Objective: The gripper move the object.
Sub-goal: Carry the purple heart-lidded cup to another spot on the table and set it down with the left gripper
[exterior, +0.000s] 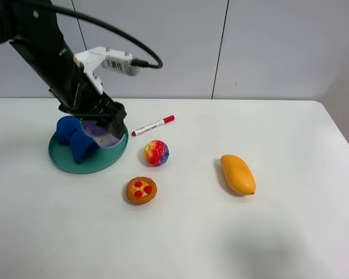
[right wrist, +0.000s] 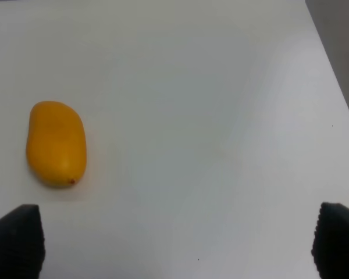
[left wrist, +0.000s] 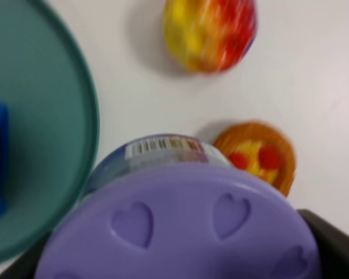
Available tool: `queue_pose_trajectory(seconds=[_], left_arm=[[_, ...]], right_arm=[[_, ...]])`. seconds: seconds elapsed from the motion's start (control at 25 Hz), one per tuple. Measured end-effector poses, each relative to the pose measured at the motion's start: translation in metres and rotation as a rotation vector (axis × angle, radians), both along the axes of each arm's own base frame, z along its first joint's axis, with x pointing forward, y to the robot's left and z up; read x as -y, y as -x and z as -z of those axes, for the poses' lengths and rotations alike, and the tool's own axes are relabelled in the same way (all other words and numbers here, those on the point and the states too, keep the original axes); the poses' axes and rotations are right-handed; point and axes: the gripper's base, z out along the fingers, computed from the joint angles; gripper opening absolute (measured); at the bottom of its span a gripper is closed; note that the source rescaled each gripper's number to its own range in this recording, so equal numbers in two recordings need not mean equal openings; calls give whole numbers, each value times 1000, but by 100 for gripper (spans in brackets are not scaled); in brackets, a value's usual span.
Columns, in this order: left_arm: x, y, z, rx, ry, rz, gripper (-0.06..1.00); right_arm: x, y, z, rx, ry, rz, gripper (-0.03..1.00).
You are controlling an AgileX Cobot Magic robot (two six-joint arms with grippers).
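1. The left end effector (exterior: 107,124) is pinching the jar (left wrist: 180,232). In the left wrist view its dark fingers (left wrist: 333,244) sit on either side of the purple lid, so I judge the grip to be side-on across the body.
2. From the high camera, the jar hangs over the plate (exterior: 67,160) rim, on the side facing the ball (exterior: 156,153). The wrist view shows it straddling the teal edge, part over the plate and part over the bare worktop (exterior: 279,133).
3. The jar is lifted clear of the rim.
4. The right end effector (right wrist: 174,244) is spread wide with nothing between its fingers. It hangs above bare worktop near the mango (right wrist: 55,142), well away from the job.
5. I read this as the carry step: the grasp is made and the jar has yet to be set down anywhere.
6. The task names no goal, so I cannot say which way the jar should go.
7. If it goes onto the plate, the blue thing (exterior: 70,136) takes up much of the far side, so I would aim for the free teal patch.
8. If it goes onto the worktop, the ball and tart (exterior: 141,190) lie near and the marker (exterior: 153,125) is just beyond the rim, so I would pick a gap between them.
9. Either way, I would keep the jar level, lower it until it rests, and only then let the fingers part.
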Motion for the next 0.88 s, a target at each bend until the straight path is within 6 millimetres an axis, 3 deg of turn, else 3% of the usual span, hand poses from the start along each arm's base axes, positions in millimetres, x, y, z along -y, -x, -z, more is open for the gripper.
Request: queue_pose_trajectory(seconds=[0.12, 0.24, 0.6, 0.88], left_arm=[[22, -1, -22, 44, 26, 50, 2], [52, 9, -27, 58, 35, 126, 2], [133, 45, 21, 28, -19, 330, 2], [162, 50, 68, -34, -40, 370, 2]], right_arm=[[0, 0, 0, 0, 0, 0, 100], [0, 0, 0, 0, 0, 0, 100], [0, 0, 0, 0, 0, 0, 100], [0, 0, 0, 0, 0, 0, 100]])
